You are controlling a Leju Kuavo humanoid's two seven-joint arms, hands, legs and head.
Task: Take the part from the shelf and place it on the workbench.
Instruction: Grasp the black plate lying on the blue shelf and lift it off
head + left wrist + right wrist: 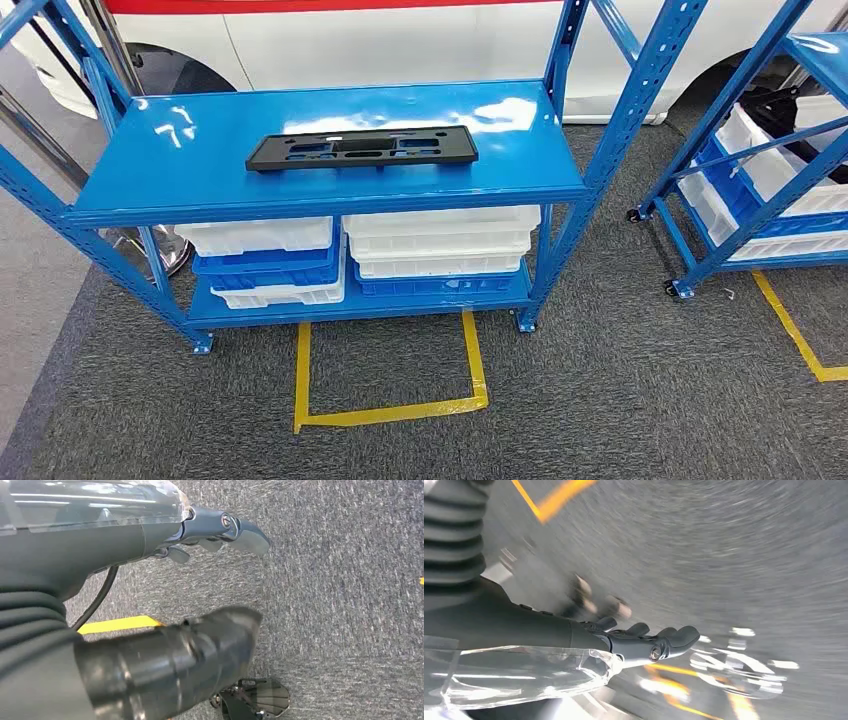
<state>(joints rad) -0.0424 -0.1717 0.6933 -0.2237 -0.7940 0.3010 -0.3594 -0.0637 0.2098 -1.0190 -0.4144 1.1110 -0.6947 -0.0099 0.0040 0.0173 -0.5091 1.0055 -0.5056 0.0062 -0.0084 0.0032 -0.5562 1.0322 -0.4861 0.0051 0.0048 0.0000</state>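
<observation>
A flat black plastic part (362, 150) with several cut-outs lies lengthwise on the top board of the blue shelf (160, 160). My left hand (200, 580) hangs over grey carpet, its thumb and fingers apart with nothing between them. My right hand (644, 642) also hangs above the carpet, fingers stretched out and holding nothing; that view is blurred.
White and blue bins (440, 250) fill the shelf's lower level. A yellow tape outline (390, 410) marks the carpet in front of the shelf. A second blue rack (770, 180) with bins stands at the right, and a white vehicle body (400, 40) is behind.
</observation>
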